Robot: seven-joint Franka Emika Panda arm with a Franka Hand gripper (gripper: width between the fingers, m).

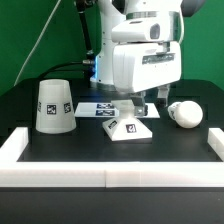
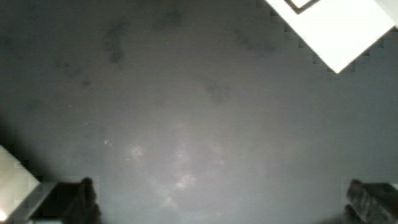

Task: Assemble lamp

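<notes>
— As the wrist view has it, how does your gripper (image 2: 217, 205) stand?
— Released. My fingers (image 2: 64, 202) are spread wide, with only the bare black table (image 2: 178, 110) between them. Nothing held.
— And the lamp parts?
— All three loose on the table, none joined. Base (image 1: 127, 126): low centre of the exterior view's frame, flat on the table, a tag on its sloped face. Shade (image 1: 54, 105): the exterior view's left, standing narrow end up, well apart from the base. Bulb (image 1: 186, 113): the exterior view's right, lying on the table near the base, not touching it.
— Where are you among them?
— My gripper hangs right of frame centre, above bare table behind and right of the base, between shade and bulb. Touching the base or not, I cannot tell.
— Anything else noted?
— Marker board (image 1: 95, 105) lies flat behind the base, toward the shade. A white corner (image 2: 338, 35) carrying a tag shows in the wrist view; which piece it belongs to, I cannot tell. A white raised rim (image 1: 110, 178) runs along the bottom of the exterior frame
</notes>
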